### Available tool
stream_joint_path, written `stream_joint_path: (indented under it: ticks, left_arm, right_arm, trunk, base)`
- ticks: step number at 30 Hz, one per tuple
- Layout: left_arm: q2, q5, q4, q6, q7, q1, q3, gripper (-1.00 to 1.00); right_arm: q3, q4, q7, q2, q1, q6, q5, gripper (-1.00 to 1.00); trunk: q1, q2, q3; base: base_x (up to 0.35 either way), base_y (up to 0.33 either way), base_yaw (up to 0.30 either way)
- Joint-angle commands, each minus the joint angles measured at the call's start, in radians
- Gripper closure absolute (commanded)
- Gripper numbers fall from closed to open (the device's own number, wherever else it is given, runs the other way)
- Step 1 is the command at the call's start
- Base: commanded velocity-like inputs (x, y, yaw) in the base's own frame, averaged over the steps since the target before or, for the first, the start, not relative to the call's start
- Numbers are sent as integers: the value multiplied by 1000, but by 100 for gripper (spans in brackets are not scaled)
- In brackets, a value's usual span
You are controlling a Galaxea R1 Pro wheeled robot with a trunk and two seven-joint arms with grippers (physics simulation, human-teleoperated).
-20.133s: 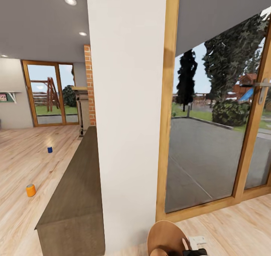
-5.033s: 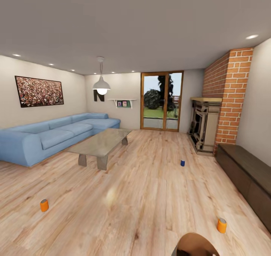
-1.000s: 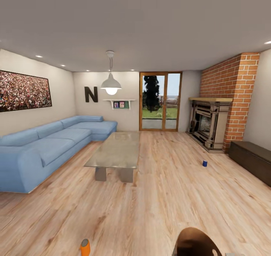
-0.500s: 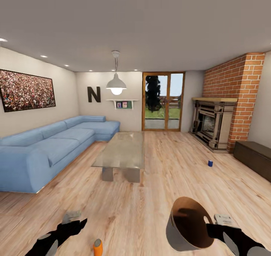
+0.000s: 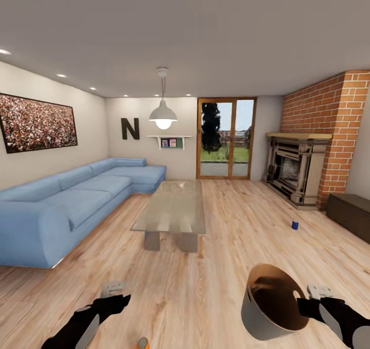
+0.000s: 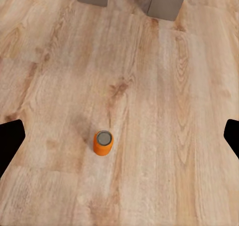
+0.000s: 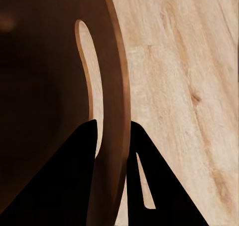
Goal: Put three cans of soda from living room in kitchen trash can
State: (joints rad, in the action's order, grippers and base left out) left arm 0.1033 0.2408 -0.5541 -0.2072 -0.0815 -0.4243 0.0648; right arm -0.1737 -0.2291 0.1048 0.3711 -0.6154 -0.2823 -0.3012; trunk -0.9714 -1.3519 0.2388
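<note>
orange can (image 6: 103,142) upright, floor | between spread left tool (image 6: 119,136) tips

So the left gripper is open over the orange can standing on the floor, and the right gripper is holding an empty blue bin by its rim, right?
Not quite: the bin is grey outside and brown inside, as the head view shows. The rest holds: the right gripper pinches its rim, and the left gripper is open over the upright orange can.

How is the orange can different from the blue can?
The orange can is bright orange, and the blue can is dark blue. The orange can stands close by, just ahead of the open left gripper; the blue can stands farther off, toward the fireplace. Both are small, upright and stand on the wooden floor.
</note>
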Motion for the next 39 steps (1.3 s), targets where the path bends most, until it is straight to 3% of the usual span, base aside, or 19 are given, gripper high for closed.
stream_joint_path:
  ticks: [1, 5, 20, 27, 33, 39]
  left_arm:
    - [0, 0, 1, 0, 1, 0, 0, -100]
    - [-2, 0, 4, 0, 2, -1, 1, -100]
    - [-1, 0, 3, -2, 1, -1, 2, -100]
    - [-2, 1, 2, -4, 0, 0, 0, -100]
    - [-2, 4, -2, -3, 2, 0, -2, -100]
    - [-2, 6, -1, -2, 5, 1, -4, -100]
  right_arm:
    - [8, 1, 6, 0, 0, 15, -9, 100]
    - [9, 5, -3, 1, 2, 67, -8, 100]
    - [6, 7, -5, -1, 5, 80, -8, 100]
    - [4, 7, -6, -2, 5, 80, -9, 100]
    - [6, 8, -8, -28, 5, 79, -5, 100]
    - [6, 8, -8, -33, 5, 80, -5, 100]
  trunk:
    - [0, 0, 0]
    - [0, 0, 0]
    - [0, 0, 0]
    - [0, 0, 0]
    - [0, 0, 0]
    - [0, 0, 0]
  base:
    - [316, 22, 0]
    - [321, 10, 0]
    - [280, 1, 0]
    - [116, 0, 0]
    - [20, 0, 0]
    - [2, 0, 0]
